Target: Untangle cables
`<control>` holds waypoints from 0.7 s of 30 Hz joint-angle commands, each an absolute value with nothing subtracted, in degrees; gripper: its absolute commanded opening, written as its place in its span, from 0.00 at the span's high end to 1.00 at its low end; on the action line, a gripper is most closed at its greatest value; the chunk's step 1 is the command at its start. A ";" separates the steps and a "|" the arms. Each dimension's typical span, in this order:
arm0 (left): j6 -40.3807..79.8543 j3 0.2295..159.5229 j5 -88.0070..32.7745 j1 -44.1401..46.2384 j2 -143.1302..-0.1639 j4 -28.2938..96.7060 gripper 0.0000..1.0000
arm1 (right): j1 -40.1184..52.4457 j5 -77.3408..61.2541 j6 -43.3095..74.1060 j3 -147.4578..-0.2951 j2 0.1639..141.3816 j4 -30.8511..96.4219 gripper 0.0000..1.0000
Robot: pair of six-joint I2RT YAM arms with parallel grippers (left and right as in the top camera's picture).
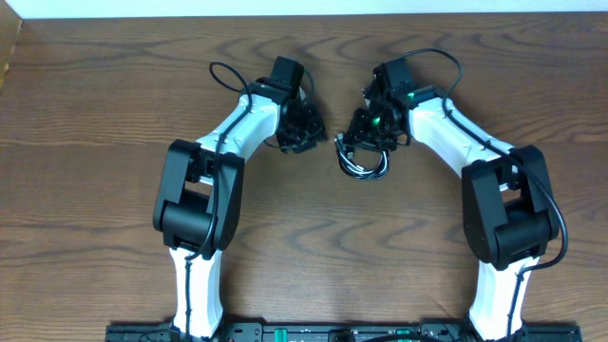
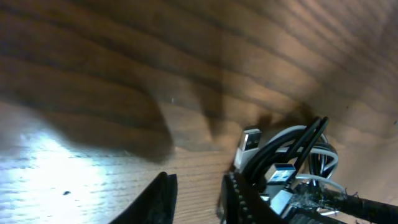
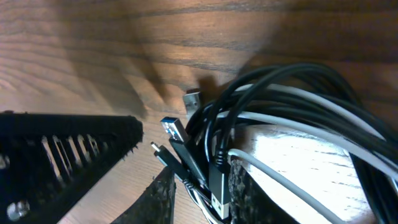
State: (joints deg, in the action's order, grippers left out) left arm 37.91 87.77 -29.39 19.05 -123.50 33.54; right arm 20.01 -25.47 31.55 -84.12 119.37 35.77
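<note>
— Whereabouts of the cables [image 1: 366, 163]?

— Middle of the wooden table [image 1: 95, 114], a little toward the far side. White and black cords wound together in one small tangled coil, right at the fingertips of the right gripper [image 3: 202, 182] and just right of the left gripper [image 2: 200, 194].

— Plug ends?

— Bunched at the coil's left side: a white USB plug [image 2: 250, 140] lying on the wood, a blue-tongued USB plug [image 3: 175, 129] beside it, a small black plug [image 3: 158, 151] poking out nearby.

— State of the left gripper?

— Fingers a narrow gap apart, only bare wood between them, nothing held. Right-hand finger [image 2: 239, 196] up against the black strands; touching or merely overlapping, impossible to say.

— And the right?

— Fingers also a little apart, straddling several black strands and a black plug body. Pinched or only enclosed: cannot tell from these views.

— Arms?

— Left arm [image 1: 223, 142] and right arm [image 1: 456, 133] reaching in from the near edge, wrists angled toward each other, grippers near but apart.
</note>
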 commanded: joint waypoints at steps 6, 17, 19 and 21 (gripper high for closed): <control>38.87 87.68 -32.40 19.40 -124.20 32.77 0.77 | 20.86 -23.81 33.87 -84.31 120.22 35.77 0.81; 34.92 87.68 -35.92 19.97 -124.20 29.36 0.77 | 21.41 -23.88 33.80 -84.29 121.97 35.86 0.94; 33.95 87.68 -37.76 19.97 -124.20 28.08 0.77 | 21.41 -23.49 33.78 -84.29 121.97 36.05 0.95; 33.43 87.68 -38.83 20.05 -124.20 27.44 0.77 | 21.45 -22.98 33.58 -84.29 121.97 36.25 0.96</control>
